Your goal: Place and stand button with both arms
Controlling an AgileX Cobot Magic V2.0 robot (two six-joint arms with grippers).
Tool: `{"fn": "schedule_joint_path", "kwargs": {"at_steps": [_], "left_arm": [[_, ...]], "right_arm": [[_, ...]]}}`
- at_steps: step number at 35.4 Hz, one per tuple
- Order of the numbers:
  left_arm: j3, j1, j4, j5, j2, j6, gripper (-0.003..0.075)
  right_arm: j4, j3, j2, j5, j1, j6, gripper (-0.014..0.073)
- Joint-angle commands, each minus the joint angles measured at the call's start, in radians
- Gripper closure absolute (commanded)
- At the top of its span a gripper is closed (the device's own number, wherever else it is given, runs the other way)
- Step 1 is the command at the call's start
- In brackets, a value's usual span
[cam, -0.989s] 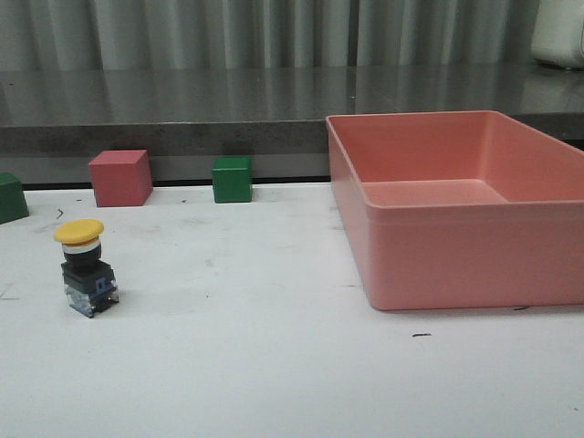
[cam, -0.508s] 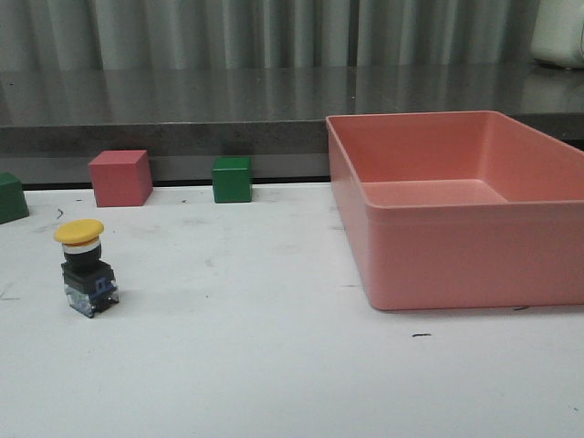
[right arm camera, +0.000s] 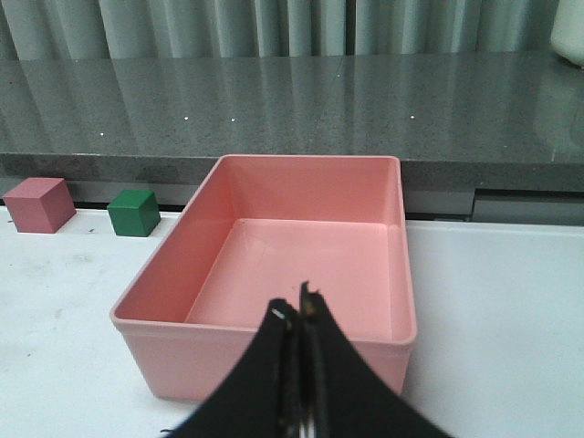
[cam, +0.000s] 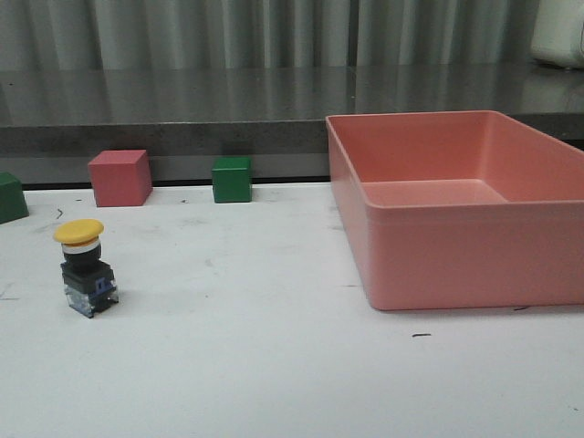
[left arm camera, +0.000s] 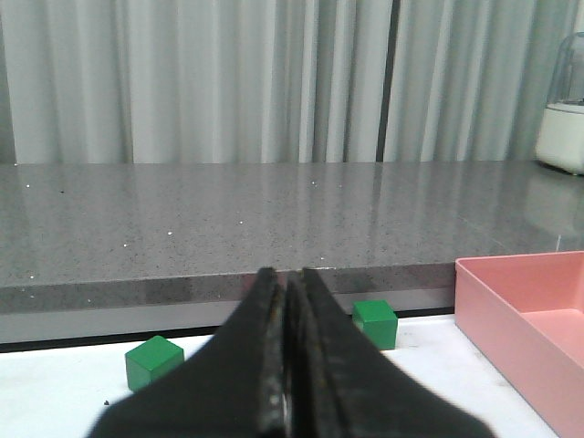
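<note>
Button [cam: 86,267] stands lower left, top-heavy, rigid; grip its blocky base. Both grippers [left arm camera: 286,365] [right arm camera: 299,365] pressed together, empty.

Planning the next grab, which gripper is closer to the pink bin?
Right. The right gripper hovers just before the bin; the left gripper has it off to the side.

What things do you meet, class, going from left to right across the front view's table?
Green cube at the edge → button → pink cube → second green cube → pink bin.
</note>
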Motion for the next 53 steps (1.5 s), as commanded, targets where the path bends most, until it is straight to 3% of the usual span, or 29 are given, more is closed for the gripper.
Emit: {"fn": "schedule_joint_path", "kwargs": {"at_steps": [1, 14, 20, 27, 45, 53], "left_arm": [[-0.017, 0.0, -0.005, -0.07, 0.012, -0.01, 0.0741], [-0.011, 0.0, -0.038, -0.07, 0.012, -0.004, 0.0741], [-0.011, 0.0, -0.215, -0.073, 0.012, 0.193, 0.0741], [0.013, 0.009, -0.236, -0.096, 0.002, 0.199, 0.0741], [0.316, 0.366, -0.266, -0.167, -0.172, 0.199, 0.0741], [0.423, 0.396, -0.266, -0.21, -0.17, 0.19, 0.0741]], "right_arm": [[-0.015, -0.025, 0.011, -0.08, -0.009, -0.01, 0.0664], [-0.015, -0.025, 0.011, -0.08, -0.009, -0.01, 0.0664], [-0.015, -0.025, 0.011, -0.08, -0.009, -0.01, 0.0664], [-0.015, -0.025, 0.011, -0.08, -0.009, -0.01, 0.0664], [-0.015, -0.025, 0.011, -0.08, -0.009, -0.01, 0.0664], [-0.015, -0.025, 0.011, -0.079, -0.009, -0.01, 0.0664]]}}
